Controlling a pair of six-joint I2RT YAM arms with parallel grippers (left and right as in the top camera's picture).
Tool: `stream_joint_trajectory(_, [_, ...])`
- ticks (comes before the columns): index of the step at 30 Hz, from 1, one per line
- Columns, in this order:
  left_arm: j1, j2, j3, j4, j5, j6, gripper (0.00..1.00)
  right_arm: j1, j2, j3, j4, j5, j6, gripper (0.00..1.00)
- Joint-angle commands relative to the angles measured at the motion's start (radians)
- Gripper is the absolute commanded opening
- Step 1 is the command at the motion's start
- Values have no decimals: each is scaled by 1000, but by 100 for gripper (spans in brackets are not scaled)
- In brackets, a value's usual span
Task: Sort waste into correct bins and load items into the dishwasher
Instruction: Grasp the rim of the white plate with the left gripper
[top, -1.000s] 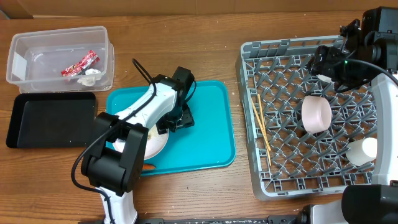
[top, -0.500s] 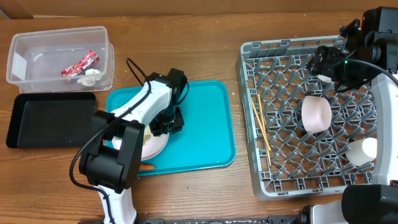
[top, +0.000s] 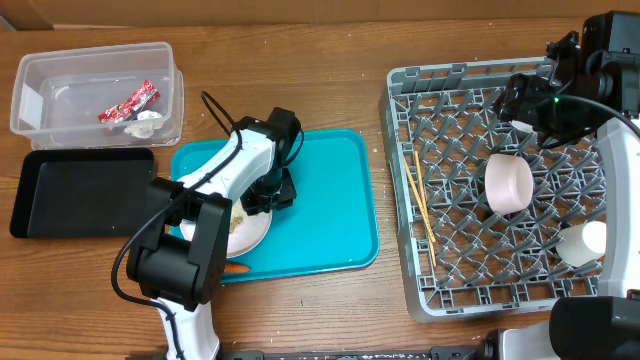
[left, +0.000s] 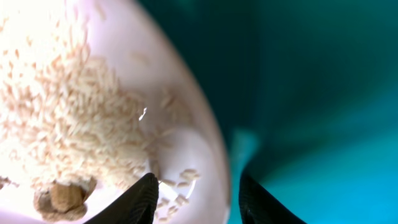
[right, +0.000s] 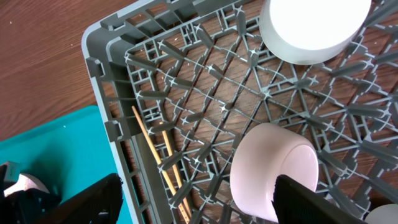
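Rice scraps (left: 68, 112) pale, heaped on glossy white plate (left: 193, 140).

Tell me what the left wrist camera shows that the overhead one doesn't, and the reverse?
Left wrist only: individual rice grains and a brownish scrap on the white plate, the left gripper straddling its rim. Overhead only: the clear tub holding a red wrapper, the black tray, the grey rack with chopsticks and a white bowl. Both: plate, left gripper, teal tray.
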Motion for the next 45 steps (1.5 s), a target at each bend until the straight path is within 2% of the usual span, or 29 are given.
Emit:
stream_joint_trajectory(1, [8, 51, -18, 55, -11, 8, 46, 3, -2, 6, 2, -6, -4, 80])
stream_joint_trajectory(8, [10, 51, -18, 107, -9, 7, 52, 3, -2, 6, 2, -6, -4, 80])
stream_joint_trajectory(19, [10, 51, -32, 108, 17, 8, 48, 3, -2, 6, 2, -6, -5, 79])
stream_joint_trajectory(27, [10, 51, -55, 86, 14, 8, 36, 3, -2, 6, 2, -6, -5, 79])
stream_joint_trajectory(28, [10, 51, -56, 87, 13, 8, 33, 3, -2, 6, 2, -6, -5, 79])
stream_joint_trajectory(31, [10, 51, -57, 87, 14, 7, 15, 3, -2, 6, 2, -6, -5, 79])
stream_joint_trajectory(36, [10, 51, -57, 82, 18, 7, 6, 3, -2, 6, 2, -6, -5, 79])
stream_joint_trajectory(45, [11, 51, -11, 23, 8, 8, 4, 3, -2, 6, 2, -3, -5, 79])
